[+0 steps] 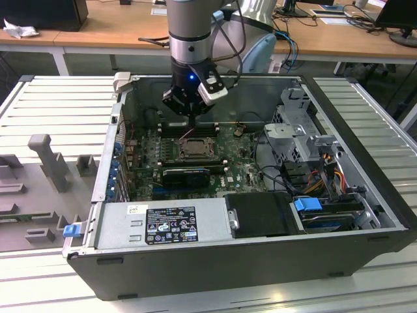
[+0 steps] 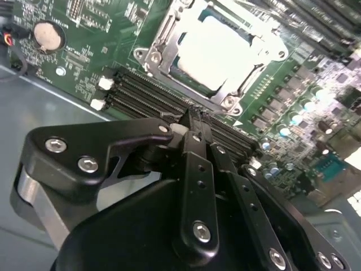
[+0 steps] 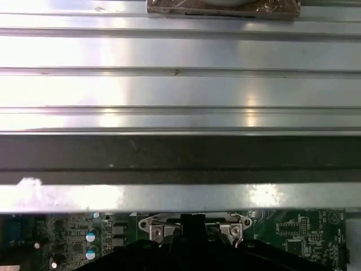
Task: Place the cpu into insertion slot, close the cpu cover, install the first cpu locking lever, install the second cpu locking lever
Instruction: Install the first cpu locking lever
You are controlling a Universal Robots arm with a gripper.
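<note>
Just beyond claw (image 2: 194, 121): cpu (image 2: 217, 51), seated in insertion slot (image 2: 163, 42).

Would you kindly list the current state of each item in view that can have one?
cpu: seated in the insertion slot.
cpu cover: closed down over the cpu, framing it.
gripper: fingers shut, holding nothing, just above the board beside the socket.
computer case: side panel off, lying open.

Silver-grey arm (image 1: 189, 26) with black cables (image 1: 251, 29), a blue light at its wrist; black gripper (image 2: 194, 121) linkages studded with silver screws at 6 o'clock
</note>
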